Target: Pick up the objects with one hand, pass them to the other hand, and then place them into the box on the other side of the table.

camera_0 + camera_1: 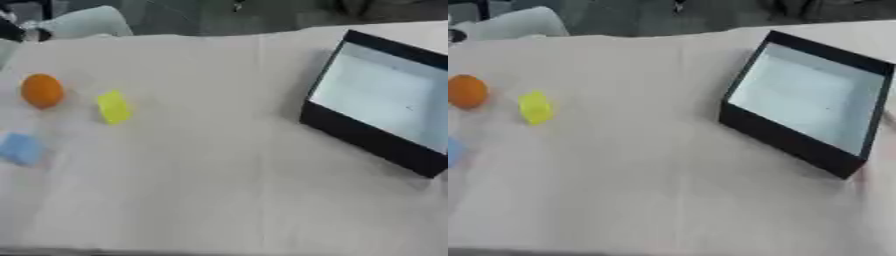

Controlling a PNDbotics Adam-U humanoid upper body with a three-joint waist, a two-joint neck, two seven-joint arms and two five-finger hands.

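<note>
Three small objects lie on the left side of the table: an orange ball (pixel 41 90), a yellow block (pixel 113 107) just right of it, and a blue block (pixel 19 148) nearer the front edge. A black box (pixel 798 144) with a pale inside stands on the right side, with nothing in it that I can see. My left hand's fingertips show at the upper left edge of the left eye view; my right hand shows in neither view.
The pale table top (pixel 219 175) stretches between the objects and the box. A light-coloured chair back (pixel 83 22) stands beyond the far left edge, with a dark floor behind.
</note>
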